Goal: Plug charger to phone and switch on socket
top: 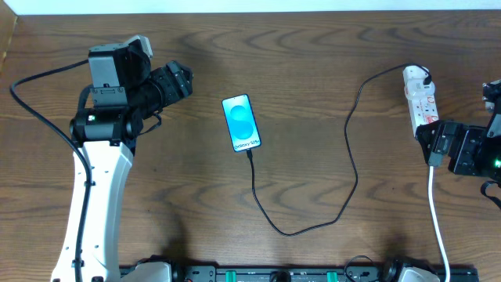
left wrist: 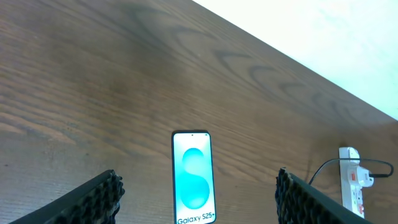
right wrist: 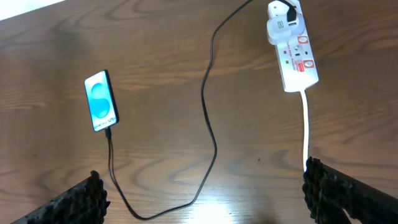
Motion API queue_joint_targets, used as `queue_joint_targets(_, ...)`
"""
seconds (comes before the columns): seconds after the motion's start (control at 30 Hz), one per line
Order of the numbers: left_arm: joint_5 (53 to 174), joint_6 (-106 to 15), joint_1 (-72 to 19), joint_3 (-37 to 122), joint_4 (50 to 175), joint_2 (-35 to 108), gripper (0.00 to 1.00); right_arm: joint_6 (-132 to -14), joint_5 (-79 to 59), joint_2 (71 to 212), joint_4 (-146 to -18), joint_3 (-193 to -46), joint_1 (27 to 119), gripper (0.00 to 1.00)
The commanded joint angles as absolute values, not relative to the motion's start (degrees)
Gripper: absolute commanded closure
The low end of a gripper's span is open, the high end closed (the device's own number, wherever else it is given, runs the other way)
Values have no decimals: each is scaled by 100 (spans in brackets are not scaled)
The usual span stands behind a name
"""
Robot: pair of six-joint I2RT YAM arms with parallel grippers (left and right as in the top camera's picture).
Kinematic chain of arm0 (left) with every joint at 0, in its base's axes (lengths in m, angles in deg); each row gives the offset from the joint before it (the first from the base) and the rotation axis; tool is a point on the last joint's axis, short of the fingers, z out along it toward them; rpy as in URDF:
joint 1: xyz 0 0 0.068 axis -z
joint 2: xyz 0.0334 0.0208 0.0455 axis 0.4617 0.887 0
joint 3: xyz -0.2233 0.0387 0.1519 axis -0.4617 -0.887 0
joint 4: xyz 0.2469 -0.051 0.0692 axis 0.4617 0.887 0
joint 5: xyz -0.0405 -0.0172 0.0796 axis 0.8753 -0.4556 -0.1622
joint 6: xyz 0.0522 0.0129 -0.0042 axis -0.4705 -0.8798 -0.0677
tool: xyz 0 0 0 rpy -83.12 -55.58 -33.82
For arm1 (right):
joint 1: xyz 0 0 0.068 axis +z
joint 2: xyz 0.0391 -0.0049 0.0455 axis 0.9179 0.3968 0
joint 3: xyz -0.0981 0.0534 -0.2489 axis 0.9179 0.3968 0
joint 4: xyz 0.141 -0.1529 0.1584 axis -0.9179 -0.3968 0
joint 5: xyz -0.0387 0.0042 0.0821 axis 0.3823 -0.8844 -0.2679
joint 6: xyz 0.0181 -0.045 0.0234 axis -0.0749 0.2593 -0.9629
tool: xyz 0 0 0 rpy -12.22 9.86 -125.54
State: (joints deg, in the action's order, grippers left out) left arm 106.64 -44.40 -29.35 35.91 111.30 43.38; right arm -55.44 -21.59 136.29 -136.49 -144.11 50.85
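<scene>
The phone (top: 241,122) lies flat mid-table with its cyan screen lit; it also shows in the left wrist view (left wrist: 193,178) and the right wrist view (right wrist: 101,100). The black charger cable (top: 350,157) runs from the phone's bottom edge in a loop to a black plug in the white socket strip (top: 419,99), also seen in the right wrist view (right wrist: 293,50). My left gripper (left wrist: 196,202) is open and empty, left of the phone. My right gripper (right wrist: 205,193) is open and empty, just right of the socket's near end.
The socket's white cord (top: 437,219) runs down toward the table's front edge. A black rail (top: 297,274) lies along the front edge. The table's far edge meets a white wall (left wrist: 323,37).
</scene>
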Motion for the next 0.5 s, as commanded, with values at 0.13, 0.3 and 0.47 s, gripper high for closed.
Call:
queue_joint_targets(0.13,10590,-4496,-2963,3571,11128,4334,20,-5469,-2135,13634,-13658,-14411,5129,1)
queue_joint_targets(0.3,10590,-4496,-2963,3571,11128,4334,20,-5450,-1886,13634,-13658,-14411,5129,1)
queue_joint_targets(0.47,10590,-4496,-2963,3571,11128,4334,20,-5450,-1858,13643,-13658,-14411,5129,1)
